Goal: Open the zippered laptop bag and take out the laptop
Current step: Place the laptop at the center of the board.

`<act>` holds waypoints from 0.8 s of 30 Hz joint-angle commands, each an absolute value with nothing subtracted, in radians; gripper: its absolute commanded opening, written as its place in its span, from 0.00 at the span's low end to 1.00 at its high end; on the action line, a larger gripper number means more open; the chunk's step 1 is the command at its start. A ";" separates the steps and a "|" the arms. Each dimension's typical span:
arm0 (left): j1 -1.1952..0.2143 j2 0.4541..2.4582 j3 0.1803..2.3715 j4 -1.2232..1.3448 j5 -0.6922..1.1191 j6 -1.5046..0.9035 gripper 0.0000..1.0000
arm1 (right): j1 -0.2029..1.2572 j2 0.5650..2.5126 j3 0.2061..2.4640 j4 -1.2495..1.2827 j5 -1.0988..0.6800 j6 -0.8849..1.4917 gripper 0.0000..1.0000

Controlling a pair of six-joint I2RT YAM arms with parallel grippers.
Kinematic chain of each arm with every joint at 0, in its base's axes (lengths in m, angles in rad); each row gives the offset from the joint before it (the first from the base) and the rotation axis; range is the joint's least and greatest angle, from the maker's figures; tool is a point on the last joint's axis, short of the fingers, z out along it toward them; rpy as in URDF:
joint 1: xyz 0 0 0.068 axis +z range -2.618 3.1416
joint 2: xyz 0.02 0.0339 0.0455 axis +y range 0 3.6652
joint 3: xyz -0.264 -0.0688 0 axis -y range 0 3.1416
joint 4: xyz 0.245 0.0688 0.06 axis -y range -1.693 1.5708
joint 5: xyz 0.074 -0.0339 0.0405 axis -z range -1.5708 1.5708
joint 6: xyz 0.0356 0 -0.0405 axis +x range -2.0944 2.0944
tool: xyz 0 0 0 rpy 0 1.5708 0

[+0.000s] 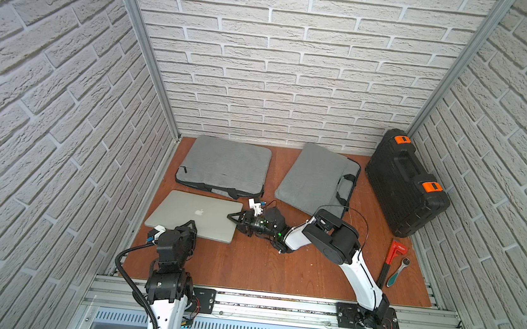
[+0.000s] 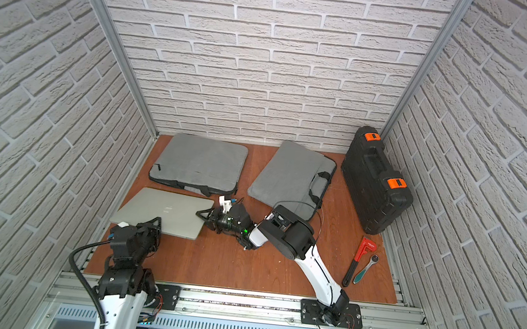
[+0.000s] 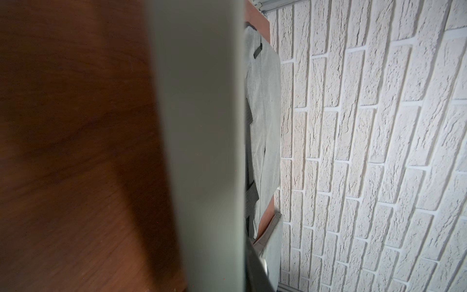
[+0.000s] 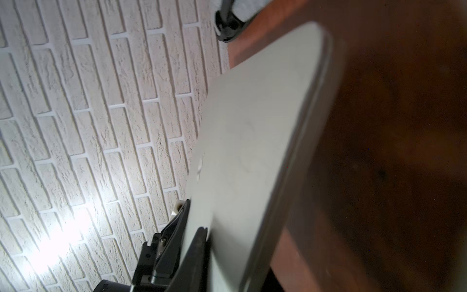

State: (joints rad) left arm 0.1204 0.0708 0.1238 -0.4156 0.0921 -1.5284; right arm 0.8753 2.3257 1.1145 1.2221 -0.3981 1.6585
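Wood, reddish-brown, forms the table (image 1: 245,265). Nearest on it is the left gripper (image 1: 193,224), set at the near edge of the laptop (image 1: 199,205). In the right wrist view one of its black fingers (image 4: 199,242) lies on the lid, but I cannot tell how tightly the jaws press.

The laptop, silver and closed with its logo up, is out of its bag over the table's left half. Whether it rests flat or is raised a little is unclear. In the left wrist view its edge is a blurred grey band.

The right gripper (image 1: 230,216) reaches in from the right, its tip overlapping the laptop's right edge. The jaws look narrow, but I cannot make out whether they clamp it.

Near the right wall a red wrench (image 1: 393,257) and a ratchet (image 1: 398,272) lie side by side.

Just behind the laptop lies the grey left bag (image 1: 226,165), its dark zip side and handle facing the laptop. The grey right bag (image 1: 313,176) lies apart from it, tilted, handles to the right.

In the far right corner a black case (image 1: 404,192) with two orange latches stands on edge.
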 commanded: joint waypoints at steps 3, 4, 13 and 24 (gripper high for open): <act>0.104 0.053 0.050 -0.425 0.130 -1.498 0.34 | 0.887 2.335 1.117 1.368 -0.391 1.627 0.06; 0.105 0.052 0.057 -0.427 0.130 -1.494 0.36 | 0.888 2.336 1.115 1.380 -0.387 1.629 0.06; 0.104 0.054 0.133 -0.493 0.134 -1.473 0.76 | 0.858 2.295 1.110 1.408 -0.371 1.585 0.06; 0.104 0.056 0.240 -0.583 0.154 -1.459 0.98 | 0.765 2.213 1.126 1.408 -0.357 1.545 0.06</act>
